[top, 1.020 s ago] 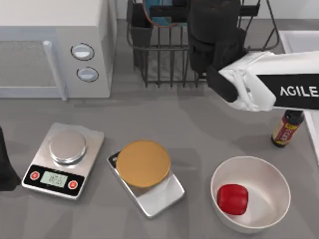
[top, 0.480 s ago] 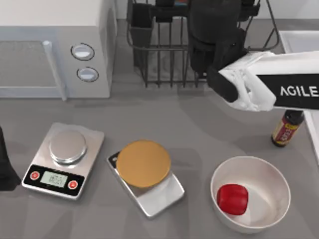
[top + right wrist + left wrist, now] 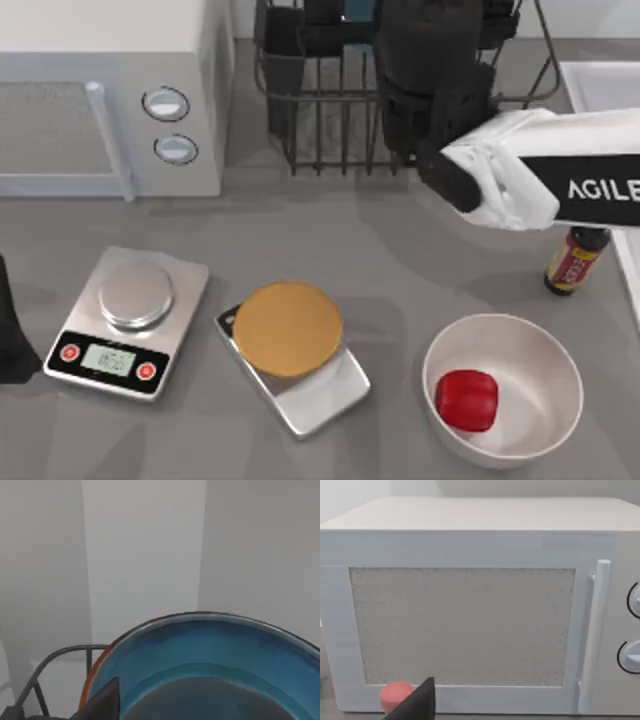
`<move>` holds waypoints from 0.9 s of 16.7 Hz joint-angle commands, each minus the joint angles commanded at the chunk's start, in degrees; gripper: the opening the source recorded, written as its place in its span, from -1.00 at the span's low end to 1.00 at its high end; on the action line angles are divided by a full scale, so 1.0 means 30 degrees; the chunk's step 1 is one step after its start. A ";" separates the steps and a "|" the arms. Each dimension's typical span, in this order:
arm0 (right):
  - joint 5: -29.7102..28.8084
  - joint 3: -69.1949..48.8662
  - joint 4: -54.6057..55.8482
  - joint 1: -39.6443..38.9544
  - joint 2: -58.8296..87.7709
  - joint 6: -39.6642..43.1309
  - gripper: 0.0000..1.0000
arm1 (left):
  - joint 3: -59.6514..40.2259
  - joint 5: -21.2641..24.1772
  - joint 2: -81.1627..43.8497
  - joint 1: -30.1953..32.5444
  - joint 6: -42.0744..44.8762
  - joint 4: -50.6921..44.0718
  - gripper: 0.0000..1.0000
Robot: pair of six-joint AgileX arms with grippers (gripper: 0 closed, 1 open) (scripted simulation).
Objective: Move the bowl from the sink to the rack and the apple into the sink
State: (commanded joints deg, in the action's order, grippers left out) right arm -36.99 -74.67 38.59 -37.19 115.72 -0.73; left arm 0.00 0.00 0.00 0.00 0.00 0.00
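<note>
The teal-blue bowl (image 3: 210,650) with its reddish-orange rim sits close under my right wrist camera, above a black wire of the rack (image 3: 35,680). One dark fingertip (image 3: 102,702) of my right gripper lies against the bowl's rim, and the gripper is open. From above, my right arm (image 3: 430,70) reaches over the rack (image 3: 320,110) at the back of the table. The red apple (image 3: 467,400) lies inside a white bowl (image 3: 545,350) at the front right. The sink's pale edge (image 3: 600,85) is at the far right. My left arm (image 3: 8,335) is parked at the left edge.
A white microwave (image 3: 110,90) fills the back left, close in front of the left wrist camera (image 3: 470,625). Two kitchen scales (image 3: 125,320) (image 3: 300,355) sit at the front, one under an orange disc. A dark bottle (image 3: 575,260) stands by the sink.
The bowl has moved toward the back of the rack and now sits almost at the top view's upper edge. My right arm has shifted slightly to the right.
</note>
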 joint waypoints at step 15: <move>0.3970 1.6139 -0.6236 0.4391 -2.3089 0.0079 1.00 | 0.0000 0.0000 0.0000 0.0000 0.0000 0.0000 1.00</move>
State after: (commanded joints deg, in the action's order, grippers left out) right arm -25.08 -26.26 19.88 -24.01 46.45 -0.49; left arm 0.00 0.00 0.00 0.00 0.00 0.00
